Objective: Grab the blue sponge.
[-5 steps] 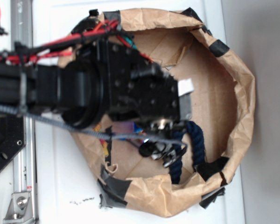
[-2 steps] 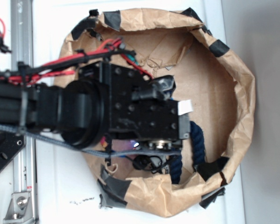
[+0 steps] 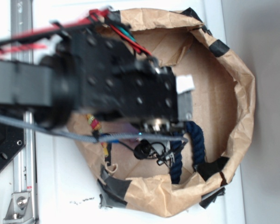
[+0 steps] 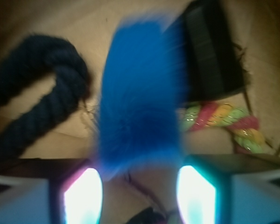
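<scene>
In the wrist view the blue sponge (image 4: 139,98) lies lengthwise on the brown paper floor, blurred, dead ahead of my gripper (image 4: 140,196). The gripper is open. Its two glowing fingertips (image 4: 86,198) stand about as far apart as the sponge is wide, and the sponge's near end just reaches the gap between them. Nothing is gripped. In the exterior view my arm and gripper (image 3: 185,95) hang over the paper bag and hide the sponge.
A dark navy rope (image 4: 37,93) curls left of the sponge and shows beside the arm as the rope (image 3: 190,135). A glossy black block (image 4: 210,51) and a multicoloured rope (image 4: 224,123) lie to the right. The crumpled paper bag wall (image 3: 242,93) rings everything.
The arm has shifted toward the top of the exterior view and looks larger and blurred with motion. The navy rope has stayed in place.
</scene>
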